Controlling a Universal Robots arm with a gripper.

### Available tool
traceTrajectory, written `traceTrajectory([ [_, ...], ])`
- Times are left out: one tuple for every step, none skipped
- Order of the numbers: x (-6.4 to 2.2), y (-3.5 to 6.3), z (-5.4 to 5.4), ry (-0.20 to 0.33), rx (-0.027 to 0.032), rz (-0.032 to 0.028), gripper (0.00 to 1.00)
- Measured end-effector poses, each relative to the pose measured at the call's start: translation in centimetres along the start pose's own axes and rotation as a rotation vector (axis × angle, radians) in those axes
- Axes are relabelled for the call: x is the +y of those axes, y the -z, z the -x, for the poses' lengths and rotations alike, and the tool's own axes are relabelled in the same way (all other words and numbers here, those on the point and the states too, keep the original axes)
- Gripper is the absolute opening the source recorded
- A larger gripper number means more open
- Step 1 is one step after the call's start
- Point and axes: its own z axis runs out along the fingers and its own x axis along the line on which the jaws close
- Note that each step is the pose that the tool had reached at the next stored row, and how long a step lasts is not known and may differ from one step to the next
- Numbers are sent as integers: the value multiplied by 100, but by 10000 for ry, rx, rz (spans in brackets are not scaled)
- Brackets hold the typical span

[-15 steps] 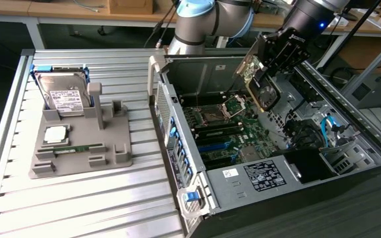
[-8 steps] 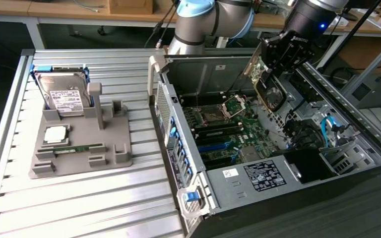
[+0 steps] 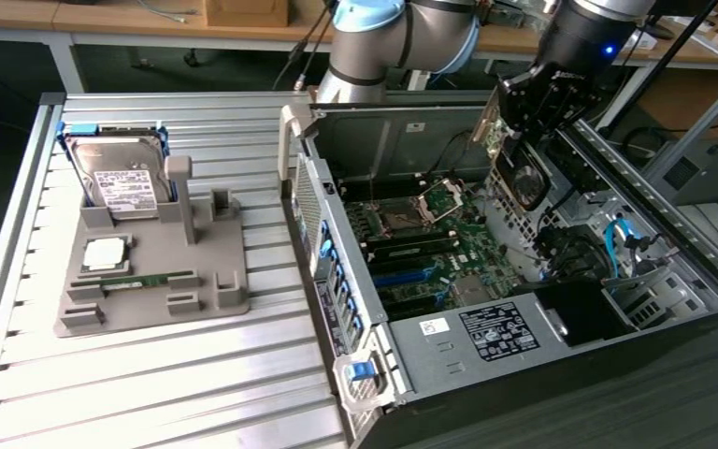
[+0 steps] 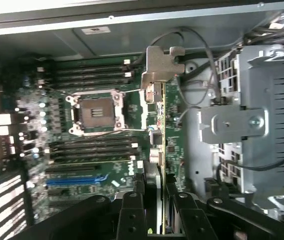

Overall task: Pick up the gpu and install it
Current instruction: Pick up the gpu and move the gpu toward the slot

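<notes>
The gpu is already off the desk, clamped edge-on between the fingers of the gripper, hanging above the motherboard inside the open computer case, not yet seated in any slot.

Exterior cam's up high, looking down across the table at the open computer case. Wrist cam peers straight into it, close up; both catch the motherboard.

Bracket of gpu seen as bare silver metal, dull sheen. Gripper finished in matt black. Computer case made of grey sheet metal. Desk formed of ribbed metal slats.
</notes>
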Motion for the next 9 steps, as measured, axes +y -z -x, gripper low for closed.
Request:
traceTrajectory([
  [0,0,0,1,-1,1,27],
  [0,0,0,1,-1,0,27],
  [0,0,0,0,-1,-1,27],
  [0,0,-1,-1,-1,-1,27],
  [0,0,-2,0,-1,0,27],
  [0,-3,-5,2,-1,1,27],
  [-2,-7,-12,8,-1,0,27],
  [-9,-14,-24,37,-1,-2,27],
  [-16,-22,-34,73,-1,-1,27],
])
